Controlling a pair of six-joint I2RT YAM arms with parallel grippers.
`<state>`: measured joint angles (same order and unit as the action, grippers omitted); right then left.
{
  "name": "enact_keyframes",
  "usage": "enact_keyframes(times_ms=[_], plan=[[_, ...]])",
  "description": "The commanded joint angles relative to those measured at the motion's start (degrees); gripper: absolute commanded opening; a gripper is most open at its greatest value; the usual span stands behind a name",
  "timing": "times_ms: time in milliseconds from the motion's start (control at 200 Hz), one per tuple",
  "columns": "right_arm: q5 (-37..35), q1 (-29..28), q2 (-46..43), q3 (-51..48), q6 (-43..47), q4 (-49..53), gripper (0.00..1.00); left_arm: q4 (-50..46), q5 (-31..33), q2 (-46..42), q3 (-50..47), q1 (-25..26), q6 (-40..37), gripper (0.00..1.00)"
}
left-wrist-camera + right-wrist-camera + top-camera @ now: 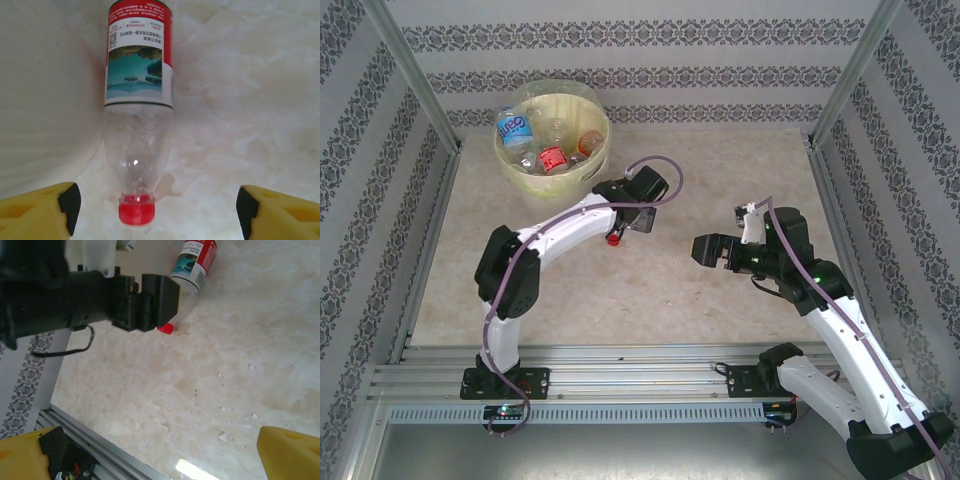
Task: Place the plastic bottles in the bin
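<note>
Top external: bottles [552, 157] in bin [570, 181]; left wrist: red-capped bottle [137, 125], label upside down.

Cream marbled tabletop [650, 300], damask-striped walls [670, 35], aluminium rails [620, 380] at near edge

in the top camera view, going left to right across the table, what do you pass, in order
bin → left gripper → right gripper, its jaws wide open
</note>
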<state>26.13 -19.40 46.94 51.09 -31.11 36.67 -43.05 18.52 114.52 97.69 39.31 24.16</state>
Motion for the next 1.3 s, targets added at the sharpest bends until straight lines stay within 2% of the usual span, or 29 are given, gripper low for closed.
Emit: enact_keyframes(times_ms=[0, 285, 774, 1084, 1294], plan=[[-1.2, -0.4, -0.8, -0.5, 0.6, 0.7, 0.98, -3.2, 2.5, 3.3, 4.1, -1.9, 1.1, 0.81], [-1.0, -0.3, -0.5, -0.5, 0.7, 0.8, 0.98, -5.6, 3.2, 11.0, 11.1, -4.1, 0.4, 0.80], [-0.7, 0.0, 0.0, 0.7, 1.2, 1.6, 0.98, -6.3, -0.2, 17.7, 15.6, -6.9, 0.1, 0.79], [-0.9, 0.0, -0.6, 0.1, 1.0, 1.6, 0.98, -6.5, -2.5, 19.1, 15.6, -7.1, 0.9, 0.74], [-0.9, 0.1, -1.0, -0.3, 0.8, 1.6, 0.98, -7.2, -4.1, 19.0, 16.3, -7.1, 0.3, 0.64]])
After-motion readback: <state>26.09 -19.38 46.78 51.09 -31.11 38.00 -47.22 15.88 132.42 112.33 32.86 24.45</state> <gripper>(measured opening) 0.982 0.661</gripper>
